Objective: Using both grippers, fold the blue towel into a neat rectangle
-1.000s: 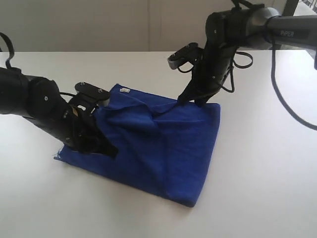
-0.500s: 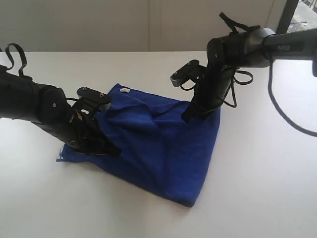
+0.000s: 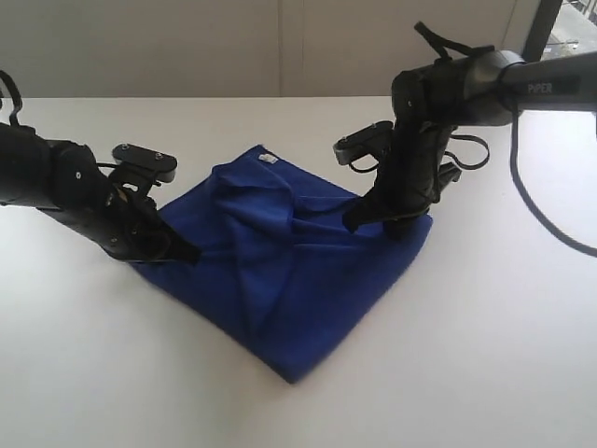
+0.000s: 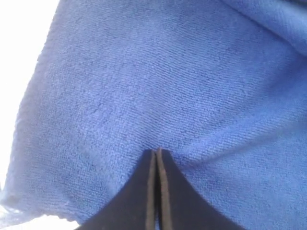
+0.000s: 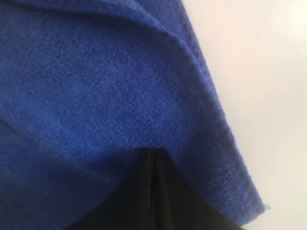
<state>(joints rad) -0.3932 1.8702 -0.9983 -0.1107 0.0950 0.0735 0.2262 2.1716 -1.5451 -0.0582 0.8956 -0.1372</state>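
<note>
Since a second ago the towel [image 3: 280, 271] has swung round, so it now sits as a rumpled diamond mid-counter [image 3: 466, 355], with one corner pointing to 6 o'clock and the white tag [image 3: 268, 159] up at 12. Both arms have shifted with it.

The left gripper [image 3: 189, 254] is low at the towel's 9 o'clock corner. Its fingers are pressed together, and the wrist view shows cloth puckering right at the tips, so I read that as a thin pinch of towel. The right gripper [image 3: 354, 222] is at about 2 o'clock on the towel, jaws together too, with the tip buried in the blue pile near the edge.

Handling-wise it's soft, light microfibre with zero stiffness. It drapes and bunches wherever it gets dragged, as you can see from the ridges running through the middle. It shouldn't slip much, since the pile looks grippy. I'd take it right at the corners or along the hem, because a mid-sheet pinch just makes a tent. The two grips also need to stay well apart so the edge stays taut.
</note>
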